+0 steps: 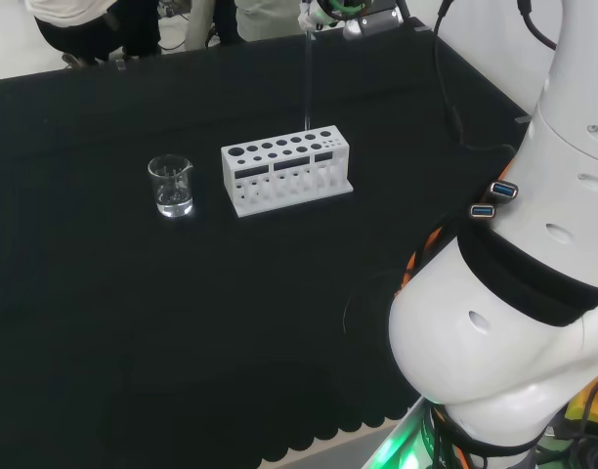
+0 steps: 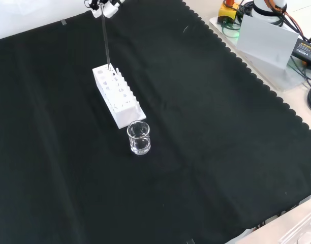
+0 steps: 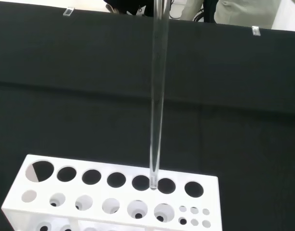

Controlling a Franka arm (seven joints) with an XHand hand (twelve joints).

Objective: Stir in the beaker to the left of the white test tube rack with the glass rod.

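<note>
In the head view, going left to right, one beaker (image 1: 171,186) stands alone on the black-clothed counter (image 1: 104,322), well apart from the arm, with a little clear liquid at its bottom. Next comes one white test tube rack (image 1: 286,170), just beside the beaker but not touching it. Above the rack's right end hangs one glass rod (image 1: 307,78), near upright, its lower tip at or just over one of the rack's top holes (the wrist view puts the tip right at a hole's edge). At the rod's top is the hand (image 1: 330,12), cut off by the frame; I cannot tell how its fingers sit on the rod.

The risks, as I judge them: if the rod travels sideways before its tip clears the rack, it could catch the hole's rim and tip the rack or slip in the hand. Coming down off-centre at the beaker, it could strike the rim and knock the light vessel over, spilling the liquid.
</note>
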